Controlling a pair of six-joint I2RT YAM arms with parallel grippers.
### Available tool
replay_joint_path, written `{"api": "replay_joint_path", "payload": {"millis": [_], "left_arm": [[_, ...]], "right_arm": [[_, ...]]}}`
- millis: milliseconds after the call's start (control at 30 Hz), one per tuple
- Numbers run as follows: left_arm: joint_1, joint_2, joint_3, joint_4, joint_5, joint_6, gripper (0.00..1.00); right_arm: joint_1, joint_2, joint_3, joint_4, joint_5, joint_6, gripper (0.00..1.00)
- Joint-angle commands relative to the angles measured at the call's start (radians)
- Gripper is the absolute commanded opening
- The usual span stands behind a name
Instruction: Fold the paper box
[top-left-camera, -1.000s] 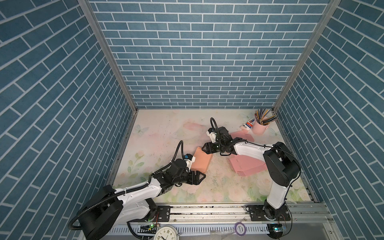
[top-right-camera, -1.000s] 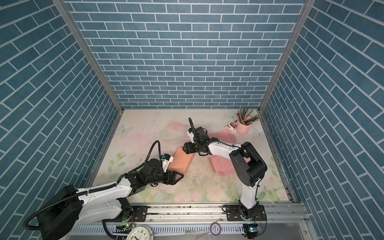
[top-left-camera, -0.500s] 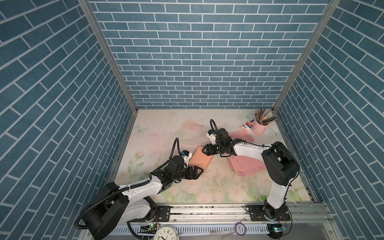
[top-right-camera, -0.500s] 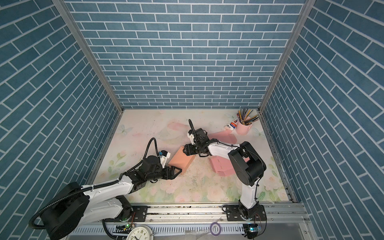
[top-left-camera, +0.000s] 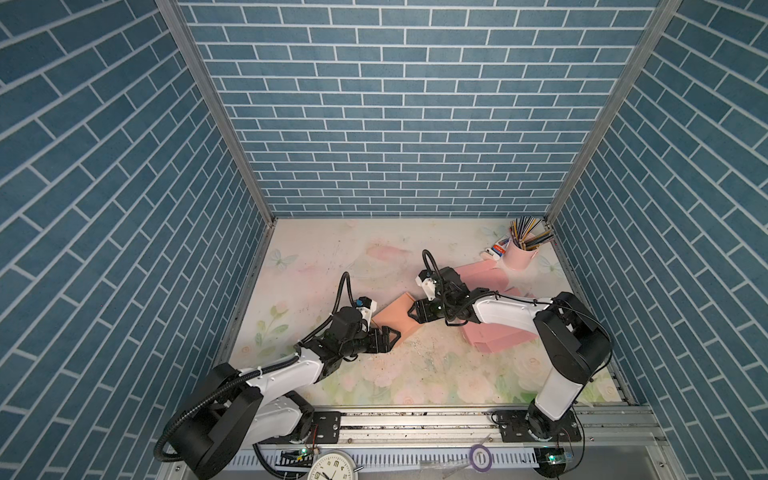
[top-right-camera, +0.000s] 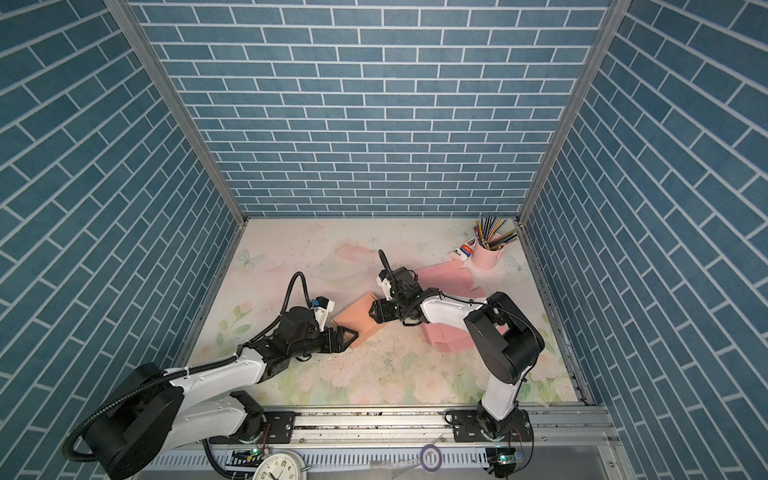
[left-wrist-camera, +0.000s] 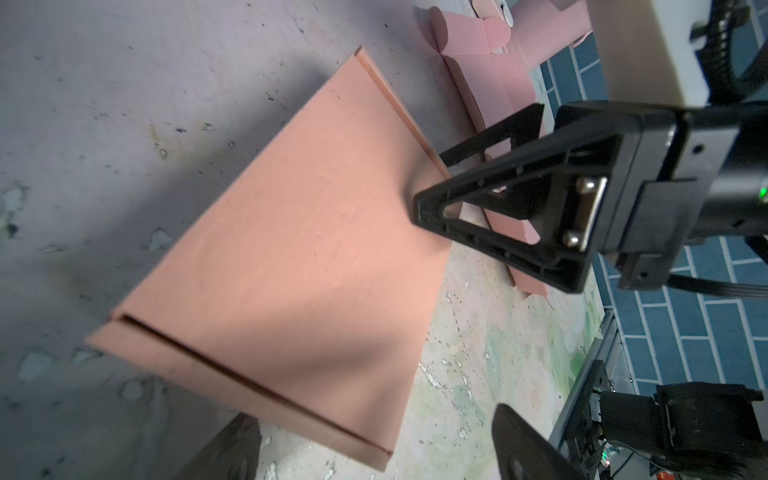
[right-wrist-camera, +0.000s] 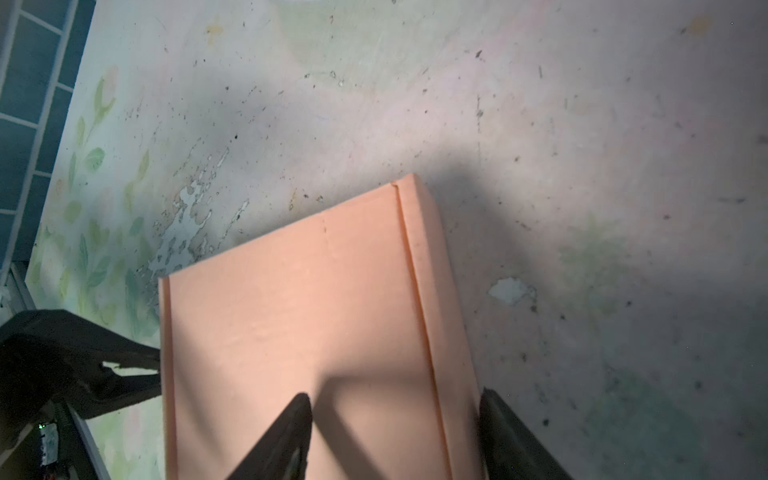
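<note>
At left, left gripper: jaws wide apart, empty, just beside paper box near corner. Box closed, flat on table, mid-scene. Then right gripper: 2 fingers apart, astride box's far edge. Further right: pink flat blanks under right arm, pencil cup at back.

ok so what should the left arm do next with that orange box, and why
Probably ease the open left gripper forward against the near corner of the box to brace it. Its jaws stand wide at that corner, gripping nothing, while the right gripper straddles the opposite edge with one fingertip on its top; a push there could slide the box.
</note>
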Motion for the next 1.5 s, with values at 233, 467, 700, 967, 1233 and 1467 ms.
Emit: {"api": "replay_joint_path", "payload": {"millis": [233,467,700,967,1233,1467], "left_arm": [[0.08,0.011,0.019,0.007,0.008,0.049,0.86],[0.117,0.032,0.055,-0.016,0.001,0.084,0.84],[0.147,0.088,0.087,0.022,-0.007,0.092,0.84],[0.199,0.165,0.146,0.034,-0.016,0.125,0.84],[0.27,0.241,0.211,0.031,-0.013,0.15,0.84],[0.286,0.32,0.299,0.026,-0.019,0.15,0.84]], "right_arm": [[0.064,-0.009,0.019,0.021,0.029,0.059,0.65],[0.076,0.004,0.049,0.037,0.017,0.066,0.65],[0.076,0.031,0.098,0.032,0.027,0.068,0.64],[0.069,0.084,0.174,0.036,0.002,0.068,0.63],[0.015,0.151,0.246,0.048,-0.052,0.051,0.63],[-0.033,0.23,0.339,0.032,-0.117,0.018,0.62]]}}
